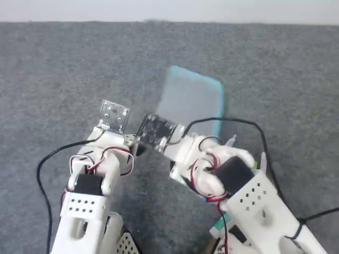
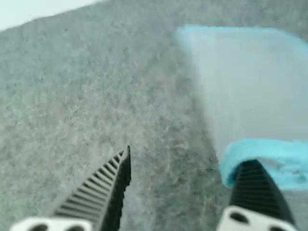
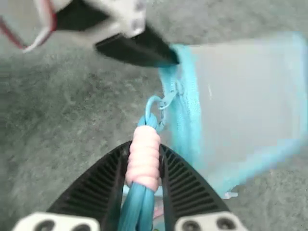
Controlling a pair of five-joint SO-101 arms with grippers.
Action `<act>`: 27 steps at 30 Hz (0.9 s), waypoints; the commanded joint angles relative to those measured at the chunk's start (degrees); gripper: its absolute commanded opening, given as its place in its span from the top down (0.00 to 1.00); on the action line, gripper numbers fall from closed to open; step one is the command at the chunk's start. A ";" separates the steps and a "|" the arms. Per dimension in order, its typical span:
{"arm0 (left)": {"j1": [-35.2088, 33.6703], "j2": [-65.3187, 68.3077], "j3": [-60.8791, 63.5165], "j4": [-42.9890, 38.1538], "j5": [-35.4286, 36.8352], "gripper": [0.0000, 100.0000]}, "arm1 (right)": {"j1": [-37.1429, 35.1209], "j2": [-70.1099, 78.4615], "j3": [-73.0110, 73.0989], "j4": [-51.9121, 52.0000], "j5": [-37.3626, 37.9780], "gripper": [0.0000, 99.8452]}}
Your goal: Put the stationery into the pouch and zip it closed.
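A translucent pouch (image 1: 190, 98) with light-blue edging hangs over the grey felt, also seen in the left wrist view (image 2: 250, 91) and the right wrist view (image 3: 245, 96). My right gripper (image 3: 143, 147) is shut on the pink zipper pull (image 3: 143, 161), whose blue loop hooks to the slider (image 3: 168, 98) at the pouch's edge. My left gripper (image 2: 187, 187) is open and wide; one of its fingers (image 2: 255, 190) touches the pouch's blue corner (image 2: 260, 154), the other rests over bare felt. That same finger (image 3: 139, 50) shows dark at the pouch's corner in the right wrist view.
Grey felt (image 1: 63, 69) covers the table around the pouch. Both arms crowd the near side of the pouch, wrists close together (image 1: 143, 135). A green-tipped item (image 1: 216, 228) lies under the right arm near the front edge. Black cables (image 1: 42, 174) trail beside the arms.
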 commanded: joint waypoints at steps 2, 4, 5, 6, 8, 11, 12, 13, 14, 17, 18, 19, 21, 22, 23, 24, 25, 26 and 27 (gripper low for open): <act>-1.41 1.49 -2.95 -3.69 3.16 0.68 | -4.70 -3.30 2.90 -1.27 1.41 0.99; -1.32 1.58 -2.95 -4.31 3.87 0.68 | -5.76 -3.30 3.08 -1.27 1.41 0.99; -1.14 1.76 -2.95 -4.66 4.04 0.68 | -6.29 -3.38 3.08 -1.27 1.41 0.99; -0.35 1.76 -2.95 -4.75 4.04 0.68 | -6.73 -3.38 3.08 -1.27 1.41 0.99; 1.58 1.76 -2.68 -4.57 4.04 0.68 | -7.34 -3.30 3.34 -2.15 1.41 0.99; 5.19 1.49 -1.36 -4.84 3.60 0.68 | -7.52 -3.56 3.43 -3.38 1.41 0.99; 5.89 1.49 -1.10 -4.84 3.60 0.67 | -7.60 -3.82 3.43 -3.38 1.41 0.99; 6.24 1.49 -1.10 -4.75 3.43 0.66 | -7.69 -4.00 3.43 -3.38 1.41 0.99; 6.42 1.49 -1.10 -4.84 2.99 0.66 | -8.04 -4.53 3.43 -3.38 1.41 0.99; 6.68 1.49 -1.27 -4.84 2.90 0.65 | -11.38 -7.60 4.13 -3.47 1.49 0.99; 6.68 1.49 -1.36 -4.92 2.90 0.65 | -12.26 -8.92 4.57 -3.38 2.02 0.99; 6.68 1.49 -1.36 -4.92 2.90 0.65 | -12.79 -10.33 5.27 -3.38 2.46 0.99; 6.86 1.49 -1.45 -5.89 2.90 0.65 | -12.88 -12.44 6.59 -3.38 2.64 0.99; 7.56 1.49 -1.19 -6.59 2.90 0.65 | -12.88 -13.41 7.21 -3.38 2.64 0.99; 8.35 1.67 -1.19 -7.12 2.90 0.65 | -12.97 -14.20 8.00 -3.38 2.73 0.99; 9.32 1.76 -1.19 -7.30 2.90 0.65 | -13.14 -14.73 8.53 -3.38 3.34 0.99; 10.64 1.85 -1.19 -7.30 2.90 0.65 | -13.14 -15.25 9.14 -3.38 3.96 0.99; 11.69 1.85 -1.19 -7.38 2.81 0.66 | -13.14 -15.60 9.32 -3.38 4.13 0.99; 12.57 1.85 -1.19 -7.38 2.81 0.66 | -13.14 -15.78 9.32 -3.38 4.13 0.99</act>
